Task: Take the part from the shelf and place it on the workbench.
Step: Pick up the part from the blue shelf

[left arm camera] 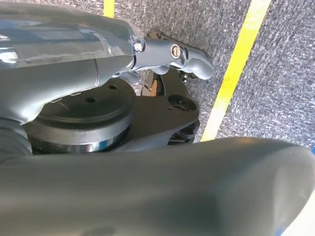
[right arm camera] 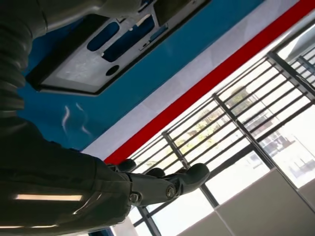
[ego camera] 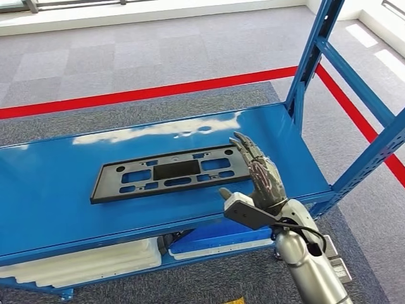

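Note:
A flat black plastic part [ego camera: 167, 172] with several cut-outs lies lengthwise on the blue shelf [ego camera: 47, 190]. My right hand [ego camera: 255, 180] hovers at the part's right end with its fingers stretched out and apart, palm toward the part and thumb low by the shelf's front edge. It holds nothing. The right wrist view shows the part's end [right arm camera: 85, 69] on the blue surface to the side of the outstretched fingers [right arm camera: 163, 184]. My left hand [left arm camera: 111, 64] hangs over the carpet, its fingers straight and holding nothing.
A blue upright post [ego camera: 310, 57] and a slanted blue beam [ego camera: 373, 152] frame the shelf's right side. White moulded pieces [ego camera: 95, 259] lie on the lower shelf. A red floor line [ego camera: 143, 94] runs behind the shelf, and a yellow line [left arm camera: 237, 64] crosses the carpet.

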Controlling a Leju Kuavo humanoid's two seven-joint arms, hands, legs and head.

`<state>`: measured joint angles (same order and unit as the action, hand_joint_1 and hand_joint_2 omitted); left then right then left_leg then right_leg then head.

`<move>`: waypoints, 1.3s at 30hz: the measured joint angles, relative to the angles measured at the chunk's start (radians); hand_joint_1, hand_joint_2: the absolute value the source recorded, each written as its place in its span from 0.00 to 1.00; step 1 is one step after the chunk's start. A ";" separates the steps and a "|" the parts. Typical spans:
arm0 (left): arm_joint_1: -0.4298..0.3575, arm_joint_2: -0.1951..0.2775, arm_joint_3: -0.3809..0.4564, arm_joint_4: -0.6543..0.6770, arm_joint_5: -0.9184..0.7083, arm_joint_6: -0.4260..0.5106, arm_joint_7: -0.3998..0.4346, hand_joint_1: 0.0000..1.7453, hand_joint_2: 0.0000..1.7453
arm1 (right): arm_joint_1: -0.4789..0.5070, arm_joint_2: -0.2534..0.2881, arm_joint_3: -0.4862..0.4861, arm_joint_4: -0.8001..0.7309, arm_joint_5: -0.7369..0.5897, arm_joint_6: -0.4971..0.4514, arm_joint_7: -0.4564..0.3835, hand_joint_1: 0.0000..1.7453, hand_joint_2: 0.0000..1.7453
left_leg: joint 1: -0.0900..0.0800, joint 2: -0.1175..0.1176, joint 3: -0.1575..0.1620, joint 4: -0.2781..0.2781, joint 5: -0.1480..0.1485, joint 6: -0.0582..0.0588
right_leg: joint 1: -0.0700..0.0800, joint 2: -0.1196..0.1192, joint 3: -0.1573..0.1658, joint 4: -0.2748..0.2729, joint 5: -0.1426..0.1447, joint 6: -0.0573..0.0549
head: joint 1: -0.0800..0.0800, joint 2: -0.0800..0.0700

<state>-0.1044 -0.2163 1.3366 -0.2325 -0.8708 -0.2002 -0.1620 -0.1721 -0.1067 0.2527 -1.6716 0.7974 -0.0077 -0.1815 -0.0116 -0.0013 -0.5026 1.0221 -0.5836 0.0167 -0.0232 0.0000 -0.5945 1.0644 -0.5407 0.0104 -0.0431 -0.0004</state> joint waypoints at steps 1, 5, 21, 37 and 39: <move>0.000 0.000 -0.003 0.000 -0.004 -0.001 0.001 0.00 0.00 | -0.012 0.001 0.008 0.031 0.005 0.005 0.000 0.00 1.00 | 0.000 0.000 0.000 0.000 0.000 0.000 | 0.000 0.000 0.000 0.000 0.000 0.000 | 0.000 0.000; 0.000 0.000 -0.016 0.000 -0.016 -0.007 0.008 0.00 0.00 | -0.057 0.005 0.047 0.157 -0.001 0.023 -0.010 0.00 1.00 | 0.000 0.000 0.000 0.000 0.000 0.000 | 0.000 0.000 0.000 0.000 0.000 0.000 | 0.000 0.000; 0.000 0.000 -0.039 0.000 -0.032 -0.008 0.013 0.00 0.00 | -0.153 0.014 0.198 0.342 0.007 0.017 -0.018 0.00 1.00 | 0.000 0.000 0.000 0.000 0.000 0.000 | 0.000 0.000 0.000 0.000 0.000 0.000 | 0.000 0.000; 0.001 0.000 -0.054 0.000 -0.050 -0.008 0.007 0.00 0.00 | -0.211 0.008 0.247 0.467 0.151 -0.030 0.073 0.00 1.00 | 0.000 0.000 0.000 0.000 0.000 0.000 | 0.000 0.000 0.000 0.000 0.000 0.000 | 0.000 0.000; 0.001 0.000 -0.056 0.000 -0.054 -0.009 0.007 0.00 0.00 | -0.220 0.007 0.242 0.491 0.157 -0.037 0.074 0.00 1.00 | 0.000 0.000 0.000 0.000 0.000 0.000 | 0.000 0.000 0.000 0.000 0.000 0.000 | 0.000 0.000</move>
<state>-0.1037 -0.2162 1.2810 -0.2326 -0.9244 -0.2088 -0.1550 -0.3916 -0.0998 0.4952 -1.1807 0.9547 -0.0443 -0.1073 -0.0117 -0.0012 -0.5022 1.0223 -0.5836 0.0167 -0.0231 0.0000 -0.5947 1.0644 -0.5407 0.0104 -0.0431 -0.0004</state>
